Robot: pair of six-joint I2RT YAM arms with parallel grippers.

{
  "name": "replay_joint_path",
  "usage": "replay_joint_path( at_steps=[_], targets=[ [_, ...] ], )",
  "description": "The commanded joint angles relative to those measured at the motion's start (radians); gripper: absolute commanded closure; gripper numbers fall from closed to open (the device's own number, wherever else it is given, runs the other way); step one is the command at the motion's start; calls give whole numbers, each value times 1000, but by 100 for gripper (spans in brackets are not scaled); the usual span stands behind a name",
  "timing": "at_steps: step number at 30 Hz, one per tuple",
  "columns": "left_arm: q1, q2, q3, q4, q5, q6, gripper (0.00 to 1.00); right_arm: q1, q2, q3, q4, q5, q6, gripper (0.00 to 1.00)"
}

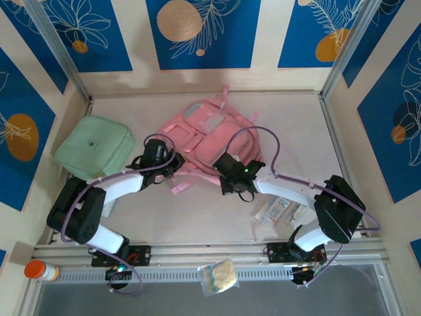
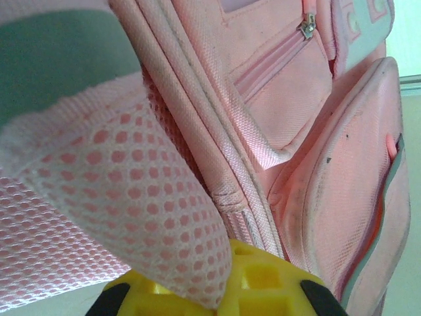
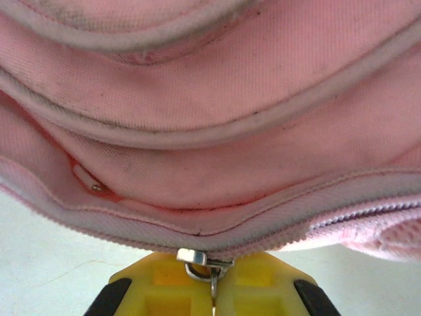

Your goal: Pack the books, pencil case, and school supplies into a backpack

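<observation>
The backpack (image 1: 204, 131) is found lying flat at the middle of the table (image 1: 197, 220), toward its far side, with its pockets facing up and its straps trailing toward the arms.

Left gripper (image 1: 160, 160): it is positioned at the near left edge of the backpack. In the left wrist view its yellow fingers (image 2: 263, 283) are seen pressed together, with a pink mesh strap (image 2: 131, 197) pinched between them. The strap is bent over and runs up and away to the left. The zipped front pockets of the backpack are seen just beyond it.

Right gripper (image 1: 231, 176): it is positioned at the near edge of the backpack, right of centre. In the right wrist view the fingers are seen closed together on a small metal zipper pull (image 3: 200, 260), which sits on the lowest seam of the pink fabric. The zip line is seen running off to the right.

The school supplies (image 1: 279, 210), pale flat packets with blue print, are noted on the table near the right arm, apart from the backpack and just right of the right gripper.

A green pouch (image 1: 95, 148) is noted at the left side of the table, near the backpack; contact between them cannot be judged. An orange bottle (image 1: 41, 270) lies on the rail at the near left corner. A clear bag (image 1: 220, 275) with pale yellow contents rests on the near rail between the two arm bases.
</observation>
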Motion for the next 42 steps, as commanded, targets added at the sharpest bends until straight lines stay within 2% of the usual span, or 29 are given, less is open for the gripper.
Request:
replay_joint_path(
  at_steps=[1,11,16,21,24,27,33,36,40,42],
  targets=[
    [9,9,35,78,25,16,100,-12,26,6,50,-12,-58,95],
    [9,14,51,68,31,25,100,-17,84,26,110,16,-110,83],
    [9,16,51,73,29,24,100,-23,100,32,135,5,-148,83],
    [9,20,60,63,30,32,100,-20,90,37,126,-10,-179,90],
    [12,30,76,49,27,43,100,-14,74,50,62,33,-163,96],
    [29,47,93,44,39,51,100,-13,38,54,-32,69,-113,100],
    [86,80,151,-1,80,97,100,-35,-66,10,-255,100,41,100],
    [95,119,214,-41,88,132,100,-33,-95,-4,-238,33,37,100],
    [103,185,299,-34,199,139,100,37,-62,86,-234,8,51,100],
    [104,199,340,-88,217,170,98,67,-38,119,-187,-25,48,100]
  ],
)
